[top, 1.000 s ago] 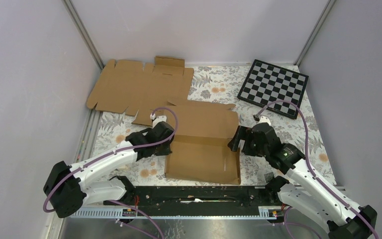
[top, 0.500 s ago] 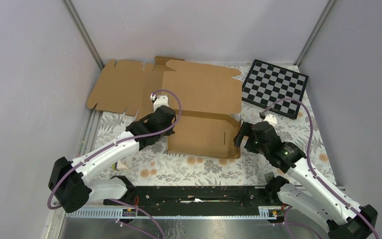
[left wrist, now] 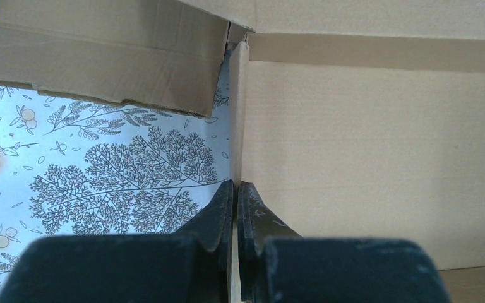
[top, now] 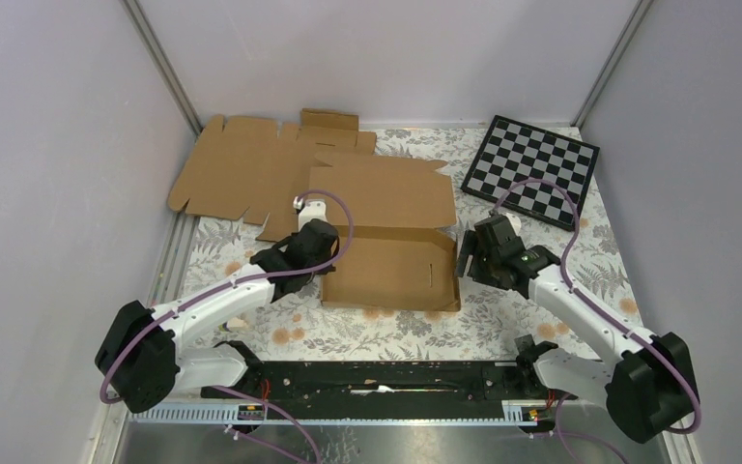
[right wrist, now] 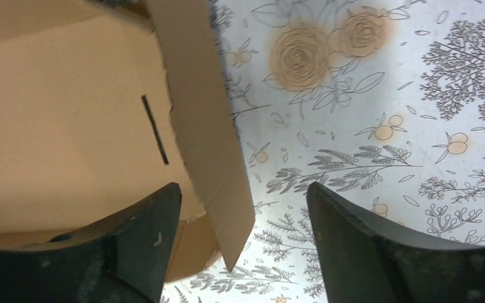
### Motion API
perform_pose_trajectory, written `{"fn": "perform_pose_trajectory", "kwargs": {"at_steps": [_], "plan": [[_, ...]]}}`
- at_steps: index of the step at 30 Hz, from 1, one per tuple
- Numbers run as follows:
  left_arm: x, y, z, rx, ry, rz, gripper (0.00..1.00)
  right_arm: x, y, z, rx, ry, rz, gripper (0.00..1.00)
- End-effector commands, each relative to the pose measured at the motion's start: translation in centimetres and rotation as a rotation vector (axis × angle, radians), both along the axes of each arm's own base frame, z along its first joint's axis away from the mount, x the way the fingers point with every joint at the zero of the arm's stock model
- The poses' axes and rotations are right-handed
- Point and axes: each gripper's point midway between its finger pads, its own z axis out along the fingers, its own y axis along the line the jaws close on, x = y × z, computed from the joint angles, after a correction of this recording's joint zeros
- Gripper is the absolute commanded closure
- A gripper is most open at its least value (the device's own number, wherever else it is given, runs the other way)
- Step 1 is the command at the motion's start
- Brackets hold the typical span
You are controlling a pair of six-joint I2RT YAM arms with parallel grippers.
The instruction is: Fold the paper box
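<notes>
Paper box [top: 391, 271] lid has flopped back open; left claw [left wrist: 235, 189] pinches its left wall, right claw [right wrist: 243, 189] spread astride the right wall, so closing likely remains.

The floral table [top: 386, 327] bears the paper box [top: 386, 273], a flat cardboard sheet [top: 242, 169] and a checkerboard [top: 531, 172].

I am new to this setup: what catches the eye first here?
The half-folded paper box lies mid-table, the left jaws shut on its left wall, the right jaws open astride its right wall. A flat cardboard sheet lies back left, a checkerboard back right.
</notes>
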Motion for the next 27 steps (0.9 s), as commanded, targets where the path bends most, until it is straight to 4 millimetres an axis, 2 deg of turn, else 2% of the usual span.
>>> {"fn": "perform_pose_trajectory", "kwargs": {"at_steps": [1,8,12,16,18,22,27], "plan": [[1.0,-0.8,0.9,-0.045,-0.057,-0.015,1.00,1.8,0.4,0.0,0.053,-0.040,-0.002,0.25],[0.8,-0.6,0.7,-0.026,-0.052,-0.023,1.00,1.9,1.0,-1.6,0.014,0.039,0.083,0.30],[0.7,-0.6,0.8,-0.033,-0.053,-0.023,1.00,1.5,0.2,-1.7,-0.019,0.046,0.077,0.44],[0.6,-0.8,0.8,-0.042,-0.055,-0.034,1.00,1.6,1.3,-0.5,0.035,0.029,0.110,0.76],[0.6,-0.9,0.7,-0.045,-0.050,-0.040,1.00,1.6,2.2,0.4,0.080,0.022,0.138,0.87],[0.5,-0.9,0.4,-0.047,-0.037,-0.036,1.00,1.1,4.4,2.3,0.185,0.044,0.199,1.00],[0.2,-1.0,0.2,-0.067,-0.031,-0.014,1.00,0.6,5.8,3.5,0.260,0.065,0.225,1.00]]}}
